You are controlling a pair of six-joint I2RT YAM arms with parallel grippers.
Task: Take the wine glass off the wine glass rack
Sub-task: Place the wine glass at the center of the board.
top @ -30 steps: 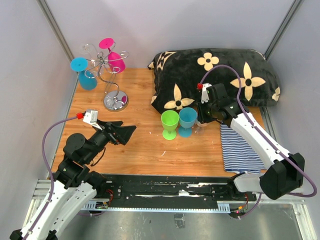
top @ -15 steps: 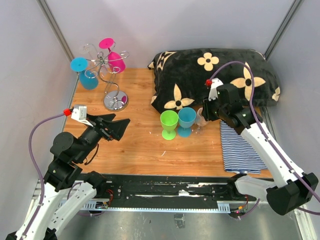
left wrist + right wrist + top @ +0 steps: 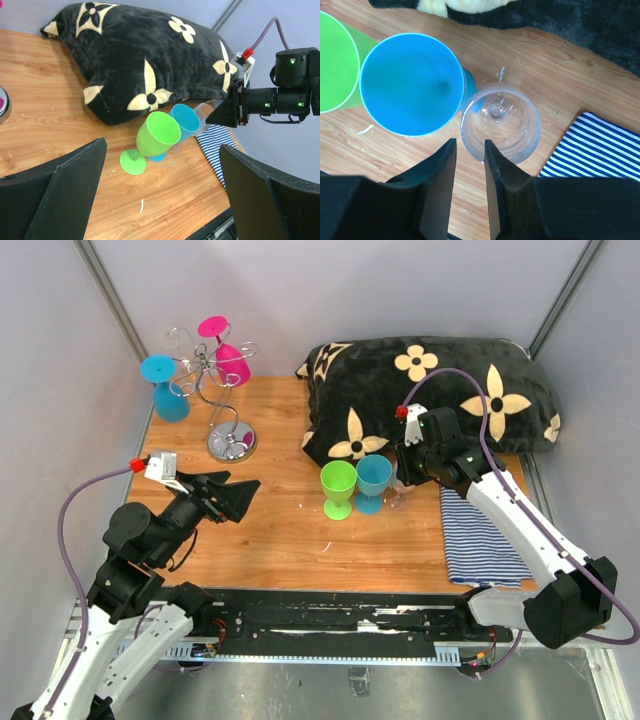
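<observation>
The rack [image 3: 222, 400] holds a pink glass [image 3: 230, 358] and a blue glass [image 3: 166, 390] on its hooks, both bowl down; perhaps a clear one too, hard to make out. Well to the right of the rack stand a green glass [image 3: 338, 485], a teal glass [image 3: 375, 478] and a clear glass [image 3: 501, 120]. The right gripper [image 3: 469, 145] hangs over the clear glass's rim, jaws narrowly apart, clamping nothing. On the rack's near side, the left gripper [image 3: 250, 495] gapes wide, empty.

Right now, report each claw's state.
Left claw: open, holding nothing.
Right claw: jaws narrowly apart at the clear glass rim; whether it grips cannot be told.
</observation>
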